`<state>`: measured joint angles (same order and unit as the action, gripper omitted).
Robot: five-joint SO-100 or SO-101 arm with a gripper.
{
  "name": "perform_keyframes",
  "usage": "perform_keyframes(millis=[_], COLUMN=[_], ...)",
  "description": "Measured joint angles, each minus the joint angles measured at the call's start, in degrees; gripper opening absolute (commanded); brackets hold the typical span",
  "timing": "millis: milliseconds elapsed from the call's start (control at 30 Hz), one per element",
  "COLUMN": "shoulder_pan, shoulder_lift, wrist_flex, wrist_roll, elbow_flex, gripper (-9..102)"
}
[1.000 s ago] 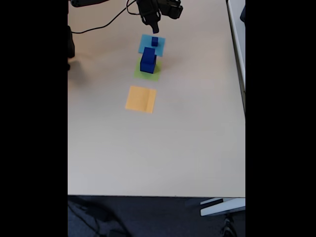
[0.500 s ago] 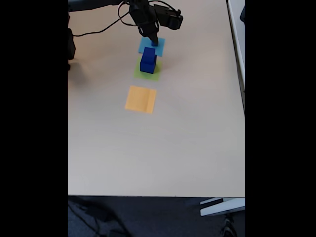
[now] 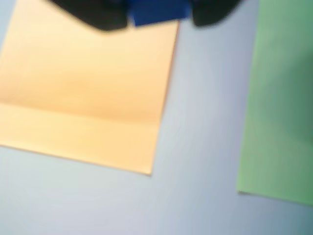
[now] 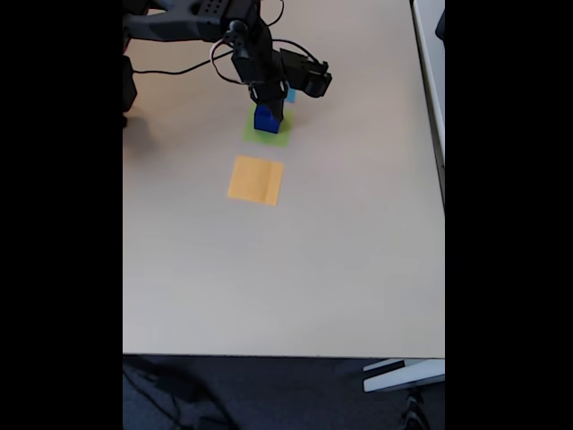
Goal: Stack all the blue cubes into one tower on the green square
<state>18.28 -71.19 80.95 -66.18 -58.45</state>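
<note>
Reaching down | end effector [image 4: 269,100] over blue cubes [image 4: 266,119] | green square [image 4: 267,133]

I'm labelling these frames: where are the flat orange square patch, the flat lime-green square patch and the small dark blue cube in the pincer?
Flat orange square patch [image 3: 83,93], wrist view, its middle.
Flat lime-green square patch [image 3: 279,107], wrist view, bare middle.
Small dark blue cube [image 3: 157,12], wrist view, its visible face.

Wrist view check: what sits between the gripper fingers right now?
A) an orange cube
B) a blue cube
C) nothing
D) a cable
B: in the wrist view a blue cube sits between the dark fingers of the gripper, above the orange patch.
</note>
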Motion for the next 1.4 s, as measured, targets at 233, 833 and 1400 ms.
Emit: perform_keyframes(millis=[233,833,1400], shoulder_pan=[2.1,5.7,9.4], shoulder_lift=[5.6,17.4,18.3], wrist_flex=[-1.5,-3.3,-2.6], wrist_roll=[1.2,3.3,5.3], elbow_flex=[1.7,5.4,4.5], gripper=[0,0,0])
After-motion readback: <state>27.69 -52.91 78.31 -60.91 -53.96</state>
